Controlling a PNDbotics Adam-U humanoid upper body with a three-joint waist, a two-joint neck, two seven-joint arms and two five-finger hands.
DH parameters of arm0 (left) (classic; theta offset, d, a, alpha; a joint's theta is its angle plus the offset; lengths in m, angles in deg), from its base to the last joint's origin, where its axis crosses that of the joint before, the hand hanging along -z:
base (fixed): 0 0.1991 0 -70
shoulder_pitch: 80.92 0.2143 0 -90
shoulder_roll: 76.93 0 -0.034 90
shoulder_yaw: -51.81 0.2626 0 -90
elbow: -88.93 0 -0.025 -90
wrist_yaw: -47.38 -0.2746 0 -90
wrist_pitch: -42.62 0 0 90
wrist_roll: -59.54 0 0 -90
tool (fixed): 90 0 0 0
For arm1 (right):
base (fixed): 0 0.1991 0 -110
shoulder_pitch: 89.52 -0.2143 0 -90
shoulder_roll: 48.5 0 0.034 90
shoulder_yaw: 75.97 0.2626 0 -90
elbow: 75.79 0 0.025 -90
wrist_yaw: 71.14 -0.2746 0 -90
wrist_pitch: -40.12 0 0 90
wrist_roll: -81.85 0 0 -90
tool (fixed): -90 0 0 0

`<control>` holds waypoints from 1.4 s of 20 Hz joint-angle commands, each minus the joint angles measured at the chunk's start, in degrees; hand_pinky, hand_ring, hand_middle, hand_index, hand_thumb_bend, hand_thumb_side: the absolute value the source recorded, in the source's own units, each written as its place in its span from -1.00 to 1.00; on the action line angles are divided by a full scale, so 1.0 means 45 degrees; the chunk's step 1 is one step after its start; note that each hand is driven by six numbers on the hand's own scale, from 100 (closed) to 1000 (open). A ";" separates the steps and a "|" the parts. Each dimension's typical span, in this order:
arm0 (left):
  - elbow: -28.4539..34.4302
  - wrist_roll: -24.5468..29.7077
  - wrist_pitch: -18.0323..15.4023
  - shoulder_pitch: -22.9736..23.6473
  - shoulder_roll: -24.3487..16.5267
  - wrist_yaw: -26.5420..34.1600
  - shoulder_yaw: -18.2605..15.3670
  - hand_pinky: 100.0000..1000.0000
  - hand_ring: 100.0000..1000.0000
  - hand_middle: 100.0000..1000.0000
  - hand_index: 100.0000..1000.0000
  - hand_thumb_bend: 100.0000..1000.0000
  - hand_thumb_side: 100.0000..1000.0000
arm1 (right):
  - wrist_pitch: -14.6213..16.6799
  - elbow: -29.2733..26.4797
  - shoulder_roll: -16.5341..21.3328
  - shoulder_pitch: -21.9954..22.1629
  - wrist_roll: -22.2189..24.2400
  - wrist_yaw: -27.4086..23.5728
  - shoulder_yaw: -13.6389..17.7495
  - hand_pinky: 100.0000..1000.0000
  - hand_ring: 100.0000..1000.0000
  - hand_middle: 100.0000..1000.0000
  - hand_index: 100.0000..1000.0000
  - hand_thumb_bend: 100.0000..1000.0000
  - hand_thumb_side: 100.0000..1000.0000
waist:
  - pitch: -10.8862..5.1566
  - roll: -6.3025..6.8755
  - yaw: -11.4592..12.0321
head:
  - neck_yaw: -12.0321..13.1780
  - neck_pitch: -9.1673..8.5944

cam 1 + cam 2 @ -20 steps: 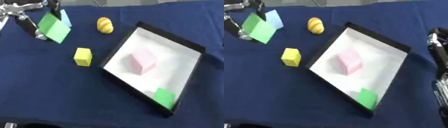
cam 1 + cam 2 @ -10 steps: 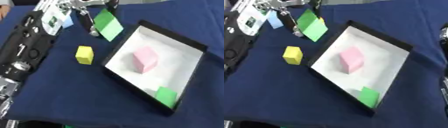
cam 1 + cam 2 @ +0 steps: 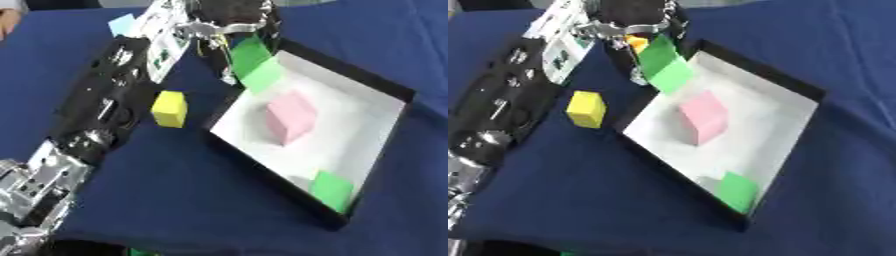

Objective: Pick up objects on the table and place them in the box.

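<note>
Reaching in from the left side of the frame, the left hand (image 3: 229, 22) grasps a green block (image 3: 255, 62) with curled fingers, tilted above the upper left corner of the box (image 3: 385, 85). Inside the box a pink block (image 3: 289, 116) stands near the middle and a second green block (image 3: 331, 189) lies at the lower corner. A yellow block (image 3: 170, 109) sits on the blue table (image 3: 166, 190), left of the box.
</note>
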 commanded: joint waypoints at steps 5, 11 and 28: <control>-0.0064 -0.0612 0.0189 -0.0311 0.0268 -0.0443 -0.0087 0.22 0.06 -0.07 -0.01 0.22 -1.00 | -0.0066 -0.0414 0.0328 -0.0181 -0.0078 0.0213 0.0461 0.53 0.52 0.40 0.56 -0.84 -0.33 | -0.0538 -0.0247 -0.0197 | 0.0164 0.0072; -0.0434 -0.0254 0.0279 -0.0061 0.0433 -0.0525 -0.0071 0.52 0.52 0.43 0.54 0.44 -1.00 | -0.0090 -0.0422 0.0333 -0.0185 -0.0165 0.0250 0.0509 0.53 0.52 0.39 0.56 -0.84 -0.34 | -0.0543 -0.0240 -0.0237 | 0.0155 0.0082; -0.0205 0.1628 0.3623 -0.0308 -0.1787 0.0986 -0.1686 0.72 0.75 0.60 0.71 -0.02 -0.64 | -0.0038 -0.0252 0.0517 0.0142 -0.0653 0.0173 0.0554 0.53 0.51 0.39 0.55 -0.83 -0.33 | -0.0757 -0.0122 0.0313 | -0.0247 0.0292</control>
